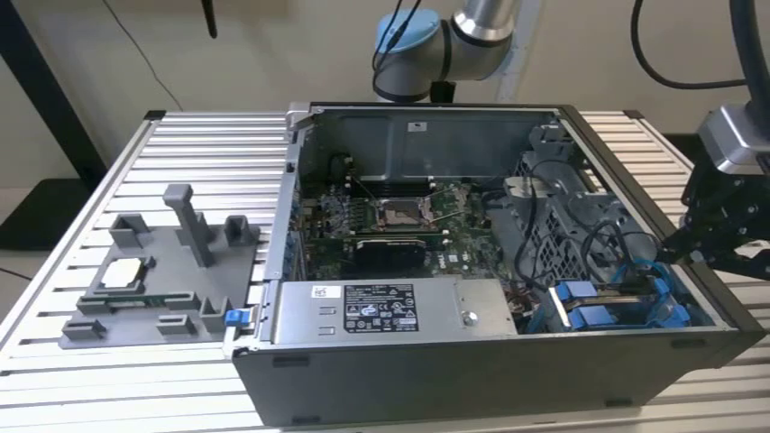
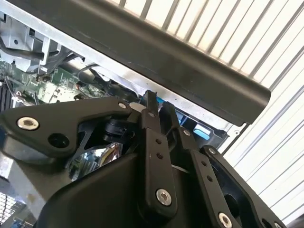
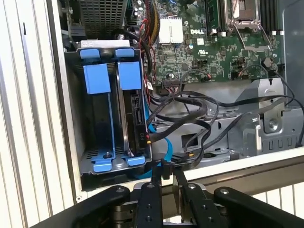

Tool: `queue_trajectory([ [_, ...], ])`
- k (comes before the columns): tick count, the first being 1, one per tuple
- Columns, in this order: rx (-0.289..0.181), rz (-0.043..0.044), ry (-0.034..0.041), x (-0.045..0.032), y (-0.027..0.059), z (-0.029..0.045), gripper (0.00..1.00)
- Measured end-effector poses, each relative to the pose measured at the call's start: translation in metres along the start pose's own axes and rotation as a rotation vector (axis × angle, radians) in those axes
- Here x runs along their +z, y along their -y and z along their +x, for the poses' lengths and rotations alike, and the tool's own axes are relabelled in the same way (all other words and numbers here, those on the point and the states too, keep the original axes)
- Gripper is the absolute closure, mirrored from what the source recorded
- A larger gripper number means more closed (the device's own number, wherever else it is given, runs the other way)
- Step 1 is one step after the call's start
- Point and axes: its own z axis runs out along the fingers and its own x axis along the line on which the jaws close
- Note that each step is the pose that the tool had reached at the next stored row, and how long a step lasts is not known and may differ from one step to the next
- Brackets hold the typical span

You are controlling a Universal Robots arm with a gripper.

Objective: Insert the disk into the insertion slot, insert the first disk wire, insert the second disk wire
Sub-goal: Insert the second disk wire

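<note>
- At the exterior view's right edge of the open case (image 1: 481, 361), the gripper (image 1: 665, 255) hangs over the case's rim, close above the drive cage (image 1: 619, 302).
- In the first wrist view the gripper (image 3: 164, 176) shows two black fingers (image 3: 156, 176) drawn close together, with a dark cable end between their tips; I cannot tell for sure whether they pinch it or only flank it.
- The disk (image 3: 134, 111) stands on edge in the cage (image 3: 76, 118), in the slot nearer the board, with its blue carrier tab (image 3: 129, 75) at the far end and a blue clip at the near end.
- The slot beside it holds only a blue carrier (image 3: 97, 78), with open space between its rails.
- A light blue wire (image 3: 167, 149) curves from the disk's near end toward the fingertips; black cables (image 3: 199, 107) loop just beside it, over the grey metal bracket (image 3: 266, 118).
- The green board (image 3: 213, 42) lies beyond the cage, with its socket and memory slots in sight.
- In the second wrist view the fingers (image 2: 151, 118) point at the case's dark rim (image 2: 166, 61), with a bit of blue just past them.
- In the exterior view a labelled grey box (image 1: 385, 311) sits along the case's near side, and a grey fixture (image 1: 157, 280) with a chip on it lies on the slatted table (image 1: 72, 361) at that view's left, well apart from the arm.
</note>
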Motion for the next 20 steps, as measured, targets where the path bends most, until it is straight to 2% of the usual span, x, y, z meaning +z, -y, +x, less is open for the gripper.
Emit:
queue_trajectory([
  [1,0.000,0.0003,0.0004,0.0002,-0.0002,0.0001,1.00],
  [7,-0.001,0.0036,0.0034,0.0002,-0.0035,0.0005,1.00],
  [9,-0.001,0.0035,0.0036,-0.0047,-0.0044,-0.0008,1.00],
  [12,-0.001,0.0035,0.0035,-0.0162,-0.0072,-0.0034,1.00],
  [20,-0.001,0.0072,0.0040,-0.0261,-0.0311,-0.0052,1.00],
])
